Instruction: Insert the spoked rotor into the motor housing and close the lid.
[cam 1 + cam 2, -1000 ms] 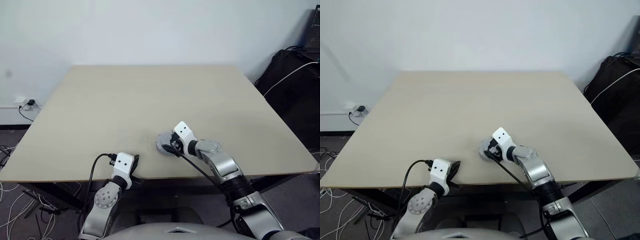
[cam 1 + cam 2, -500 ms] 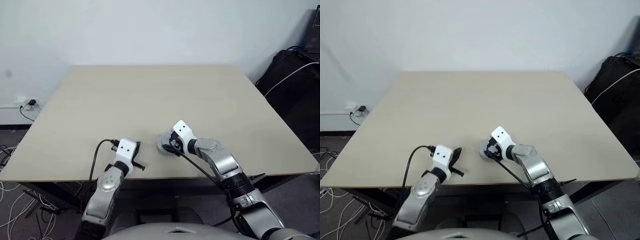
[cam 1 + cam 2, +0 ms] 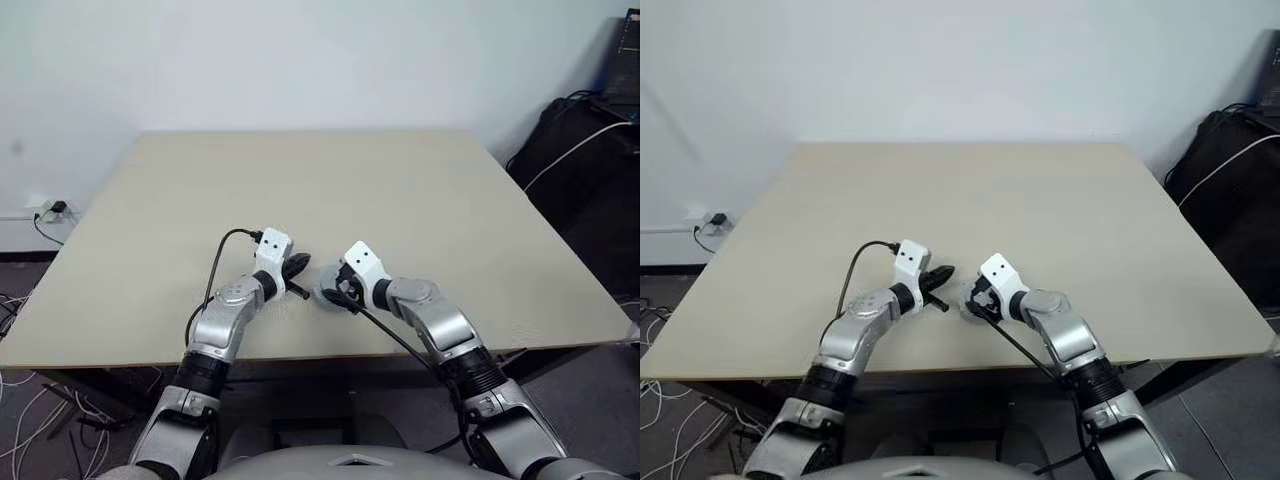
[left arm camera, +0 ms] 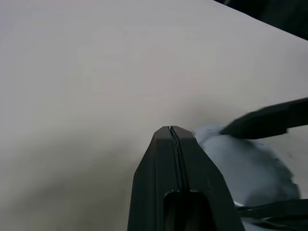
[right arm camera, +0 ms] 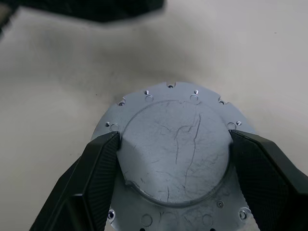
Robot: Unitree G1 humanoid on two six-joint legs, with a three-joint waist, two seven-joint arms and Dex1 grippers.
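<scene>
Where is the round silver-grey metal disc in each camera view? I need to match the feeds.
Left eye view: the round silver-grey metal disc lies near the front edge of the beige table, at the right gripper.
Right eye view: same spot.
Left wrist view: pale shape just past the shut fingertips.
Right wrist view: centre, between that gripper's black fingers.
Shared landmark: the left gripper, close beside the disc.

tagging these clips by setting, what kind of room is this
Probably an office or lab room set up for robot trials: a plain beige table against a bare white wall, a wall socket with loose cables on the floor.
</scene>
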